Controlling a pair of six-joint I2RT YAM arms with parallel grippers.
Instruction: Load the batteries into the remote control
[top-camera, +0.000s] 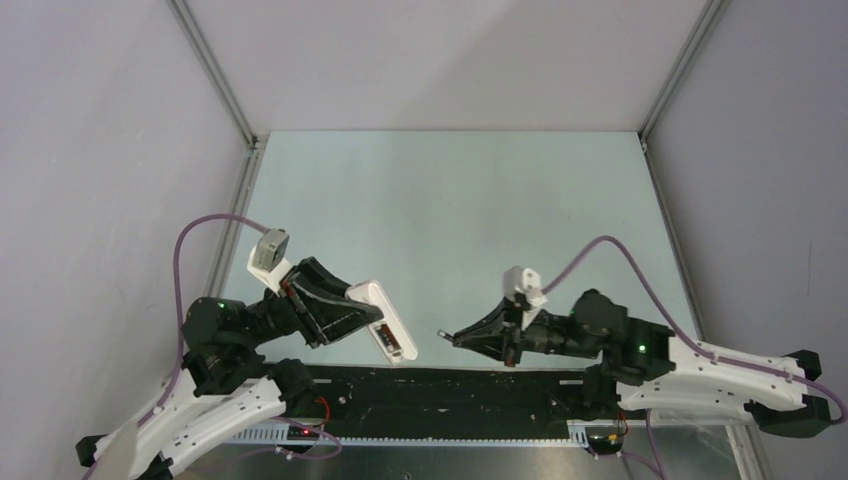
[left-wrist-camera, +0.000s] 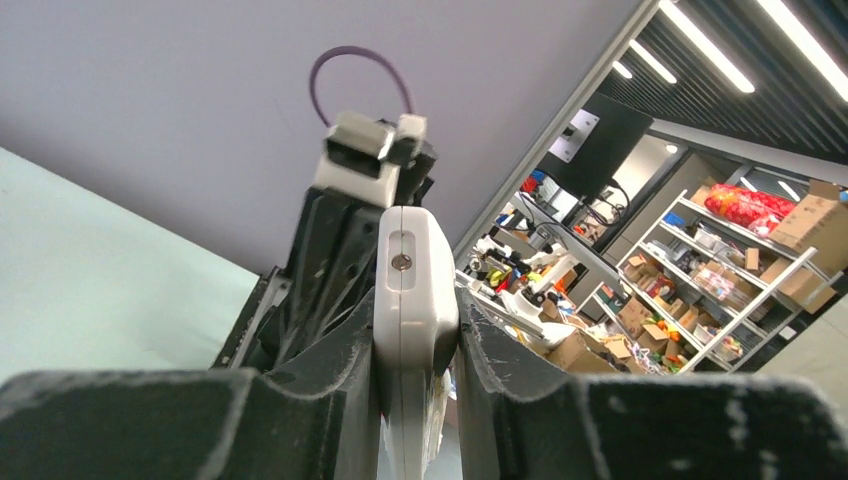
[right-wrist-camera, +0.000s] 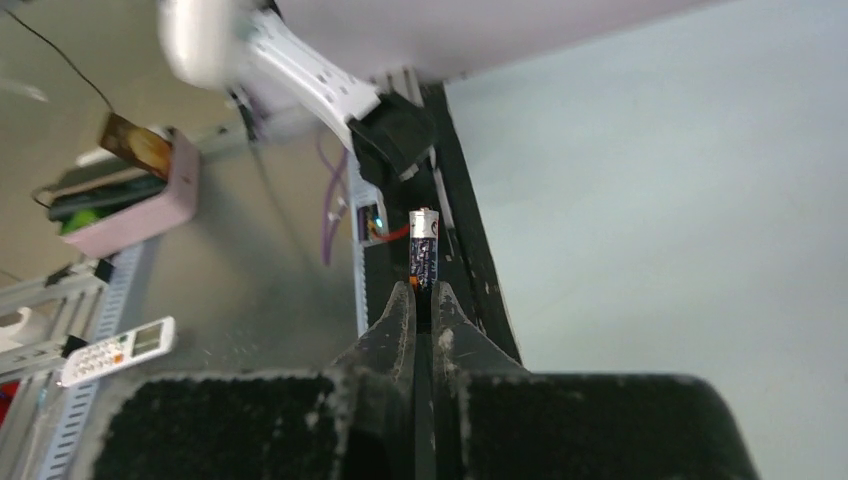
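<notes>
Remote control (top-camera: 383, 318) is clamped edge-on in the left end effector (left-wrist-camera: 415, 322), held off the surface (top-camera: 450, 200) just inside the near edge and left of centre. Its long axis runs diagonally, with the free end pointing toward the near edge and the right arm. There's a dark recess at that free end. I read it as the open bay, but it's too small to tell whether a cell is already in it.

The right end effector (right-wrist-camera: 422, 300) is pinched on one battery (right-wrist-camera: 424, 245) by its tail. The cell sticks straight out past the tips, light cap forward, in line with the fingers. From the top view it points left at the remote's free end — close, with a clear gap and no contact.

So the right arm is the one to close in. As I judge it, the cell's axis has to line up with the bay before it goes in, and right now the two axes look skewed.

Nothing sits between them. The black rail (top-camera: 450, 392) runs along the near edge below both. I can't see a second battery anywhere. A white handset (right-wrist-camera: 115, 352) lies off the surface — not ours.
</notes>
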